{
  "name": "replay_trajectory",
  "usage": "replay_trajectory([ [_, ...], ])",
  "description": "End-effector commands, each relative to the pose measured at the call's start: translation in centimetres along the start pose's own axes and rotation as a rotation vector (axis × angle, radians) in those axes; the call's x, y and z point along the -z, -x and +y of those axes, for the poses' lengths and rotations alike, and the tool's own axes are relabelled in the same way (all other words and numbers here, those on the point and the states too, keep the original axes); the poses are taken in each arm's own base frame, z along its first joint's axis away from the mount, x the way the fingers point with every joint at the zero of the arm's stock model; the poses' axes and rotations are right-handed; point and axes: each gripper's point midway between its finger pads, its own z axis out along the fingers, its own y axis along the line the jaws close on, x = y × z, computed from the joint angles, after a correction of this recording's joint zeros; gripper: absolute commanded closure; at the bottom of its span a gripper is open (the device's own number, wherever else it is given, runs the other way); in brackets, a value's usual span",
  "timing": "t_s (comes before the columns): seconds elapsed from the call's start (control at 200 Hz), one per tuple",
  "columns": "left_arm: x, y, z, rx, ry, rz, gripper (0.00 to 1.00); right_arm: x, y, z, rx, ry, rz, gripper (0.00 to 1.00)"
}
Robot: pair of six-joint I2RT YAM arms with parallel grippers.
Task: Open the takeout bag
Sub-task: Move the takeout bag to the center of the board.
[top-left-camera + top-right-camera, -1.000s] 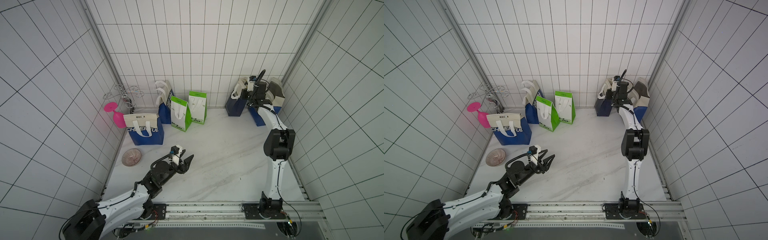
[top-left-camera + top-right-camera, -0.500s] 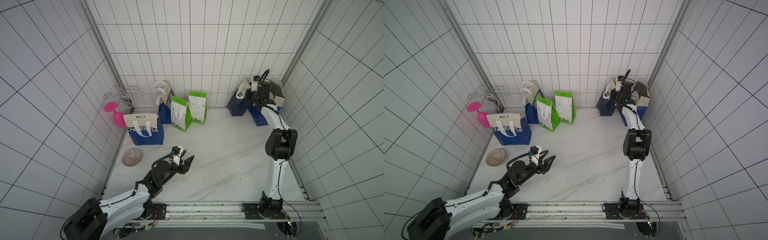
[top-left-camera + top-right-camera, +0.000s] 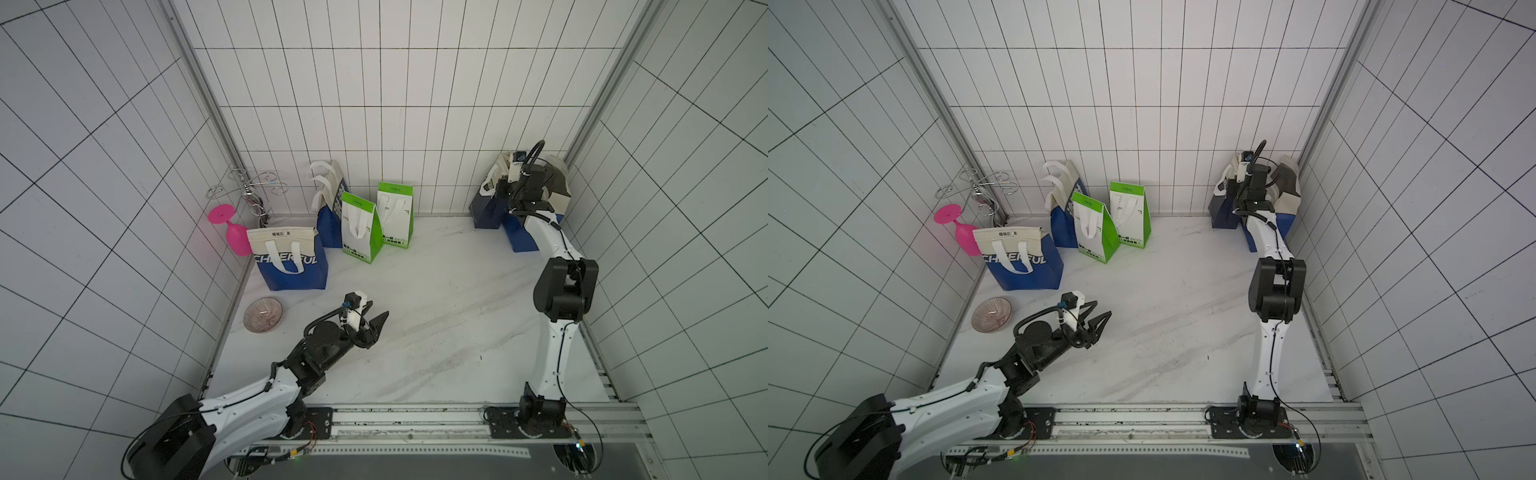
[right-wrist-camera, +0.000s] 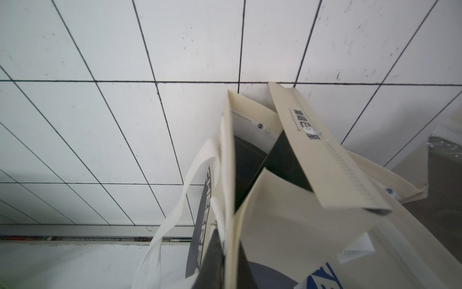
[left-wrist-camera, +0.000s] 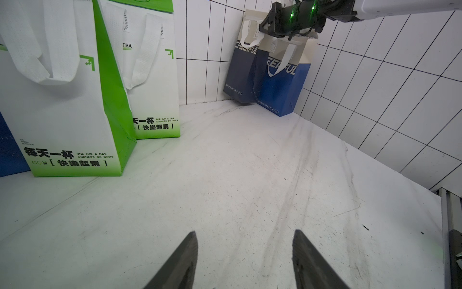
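Item 1: takeout bag, navy with cream top, standing at the counter's far right corner against the tiled wall, touching 1 blue bag; mouth gaping. Right gripper at its top edge; its jaws nearly shut; whether they are starting to open cannot be told. Left gripper: jaws apart, empty, above bare counter.

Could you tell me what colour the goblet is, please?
Pink; the goblet shows best in a top view.
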Motion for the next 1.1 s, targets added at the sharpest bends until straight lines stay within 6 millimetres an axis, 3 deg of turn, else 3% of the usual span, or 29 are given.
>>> replay_trajectory([
  [0.0, -0.2, 0.9, -0.4, 0.006, -0.015, -0.022, 0.38, 3.6, 6.1, 1.2, -0.017, 0.083, -0.205, 0.53],
  [0.08, -0.2, 0.8, -0.4, 0.006, -0.015, -0.019, 0.38, 4.6, 5.8, 2.5, -0.065, 0.146, -0.206, 0.44],
  [0.305, 0.0, 0.8, -0.1, 0.005, 0.005, -0.019, 0.37, 8.2, 3.1, 7.0, -0.248, 0.319, -0.169, 0.44],
  [0.505, 0.2, 1.0, 0.3, 0.008, 0.026, -0.021, 0.37, 12.4, 0.6, 15.4, -0.36, 0.652, -0.102, 0.44],
  [0.63, 0.3, 1.1, 0.3, 0.009, 0.028, -0.026, 0.37, 14.0, -1.4, 21.1, -0.348, 0.811, -0.022, 0.43],
  [0.79, 0.2, 1.1, 0.2, 0.008, 0.022, -0.021, 0.37, 13.1, -4.5, 26.4, -0.286, 0.875, 0.077, 0.39],
  [1.094, 0.5, 1.3, 0.2, -0.001, 0.024, -0.03, 0.37, 9.2, -7.6, 30.5, -0.27, 0.931, 0.187, 0.37],
])
